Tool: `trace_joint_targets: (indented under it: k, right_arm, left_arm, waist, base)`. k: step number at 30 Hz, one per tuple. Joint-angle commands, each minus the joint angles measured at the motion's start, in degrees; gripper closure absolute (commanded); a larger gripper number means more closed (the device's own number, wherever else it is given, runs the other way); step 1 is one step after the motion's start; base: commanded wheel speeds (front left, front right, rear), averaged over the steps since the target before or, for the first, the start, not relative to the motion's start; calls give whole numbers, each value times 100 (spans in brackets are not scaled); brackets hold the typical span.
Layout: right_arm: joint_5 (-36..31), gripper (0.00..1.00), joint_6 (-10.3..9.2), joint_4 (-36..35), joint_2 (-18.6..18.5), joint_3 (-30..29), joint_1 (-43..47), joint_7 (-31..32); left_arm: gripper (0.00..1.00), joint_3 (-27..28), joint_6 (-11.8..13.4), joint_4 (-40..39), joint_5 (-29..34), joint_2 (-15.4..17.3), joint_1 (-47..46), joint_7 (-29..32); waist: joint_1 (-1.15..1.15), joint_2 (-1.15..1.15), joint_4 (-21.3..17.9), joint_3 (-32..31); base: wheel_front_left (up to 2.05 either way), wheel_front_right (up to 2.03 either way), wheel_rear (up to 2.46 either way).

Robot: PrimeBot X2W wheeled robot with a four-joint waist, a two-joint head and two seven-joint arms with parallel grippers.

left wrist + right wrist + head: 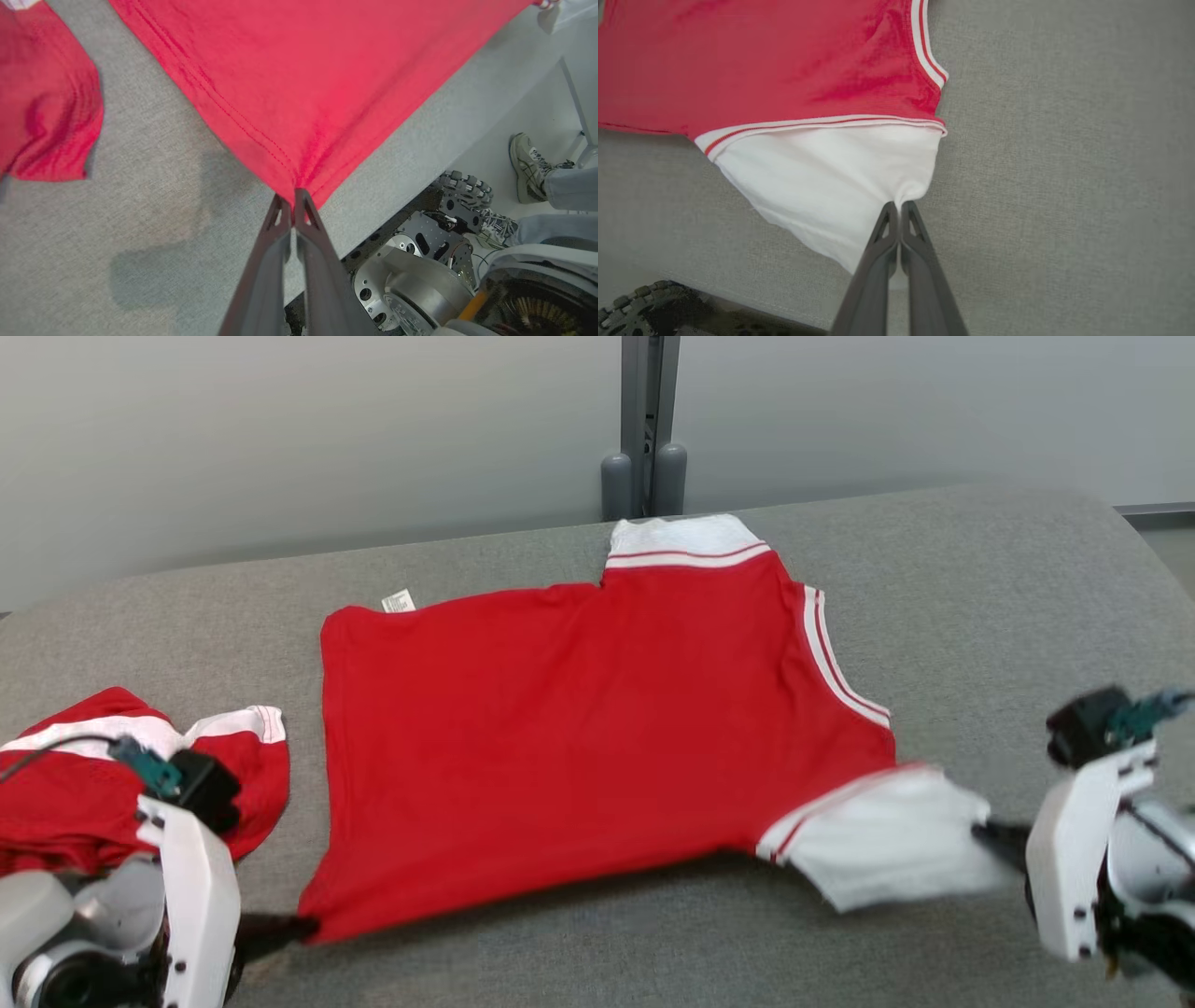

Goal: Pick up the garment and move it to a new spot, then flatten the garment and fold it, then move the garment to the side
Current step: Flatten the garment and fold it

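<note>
I have the red shirt spread across the grey table, my left gripper clamped on its hem corner, my right gripper pinching the white sleeve. Both bites look thin; uneven pulling could slip one corner free and rumple it.

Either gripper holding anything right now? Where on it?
Both hold the red shirt: left gripper shut on its hem corner, right gripper shut on the edge of its white sleeve.
</note>
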Motion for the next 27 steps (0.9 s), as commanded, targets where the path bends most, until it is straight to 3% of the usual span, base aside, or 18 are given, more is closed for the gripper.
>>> trace_joint_targets:
  k: [1,9,13,19,27]
  right_arm:
    - [-62,100,-1,-177,53,-84,260,202]
    - [-440,100,-1,-1573,627,-990,1374,1473]
    - [-577,100,0,-1871,839,-1111,1278,1754]
    - [-574,100,0,-1831,1078,-1121,791,1983]
    - [-619,100,0,-1052,1455,-1235,-200,2277]
  left_arm:
    - [100,5,29,-115,5,104,146,94]
    - [100,17,195,-896,-208,545,491,606]
    - [100,76,233,-910,-329,553,345,744]
    - [100,207,226,-769,-468,520,72,983]
    - [100,394,123,-255,-668,460,-373,1422]
  waist:
    - [0,0,4,-4]
    - [0,0,84,88]
    - [0,0,97,175]
    - [0,0,55,354]
    - [0,0,12,782]
  base:
    - [0,0,0]
    - [0,0,0]
    - [0,0,0]
    - [0,0,0]
    - [0,0,0]
